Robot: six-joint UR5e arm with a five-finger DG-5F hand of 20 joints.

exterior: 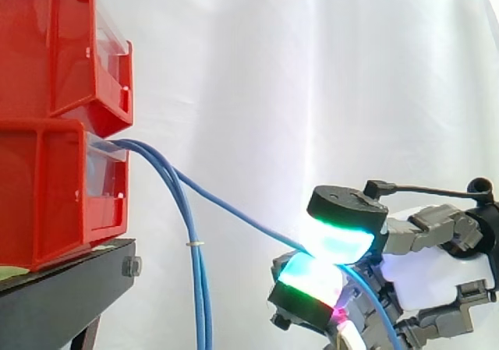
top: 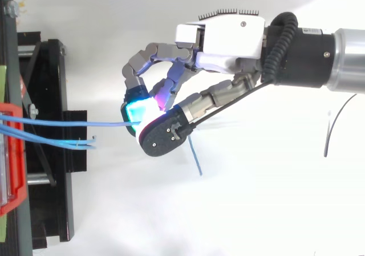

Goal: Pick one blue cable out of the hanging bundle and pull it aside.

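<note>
We see hand (top: 228, 39) clamped on 1 blue cable (exterior: 234, 208), apart from bundle (exterior: 203, 303) hanging off red bin (exterior: 54, 194) front edge.

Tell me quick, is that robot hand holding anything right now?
Hand: shut on one blue cable, pinched between its glowing fingers.

I can read no text, no numbers or signs, nothing legible on the red bins (exterior: 47, 171), nothing on the black stand (exterior: 70, 278)
</note>
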